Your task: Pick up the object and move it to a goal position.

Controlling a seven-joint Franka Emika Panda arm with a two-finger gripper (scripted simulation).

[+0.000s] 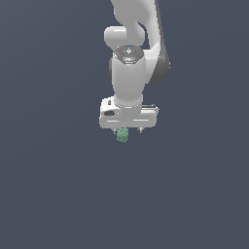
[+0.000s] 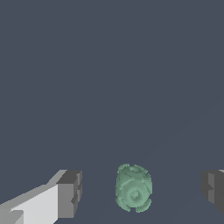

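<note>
Approach step, by the look of it, grasp not yet made; gripper [image 2: 139, 192] spread wide, jaws holding nothing; object [image 2: 134, 188] sitting between the pads [image 2: 70, 193], clear of both; next: settle low, close squarely on the lump, then lift toward the goal.

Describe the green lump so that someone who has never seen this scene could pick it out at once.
Start at the white robot arm in the exterior view and follow it down to its gripper. The green lump sits right under it, between the open fingers with gaps on both sides. It is small, rounded, bumpy and mottled green, the only coloured thing against the plain dark grey background.
</note>
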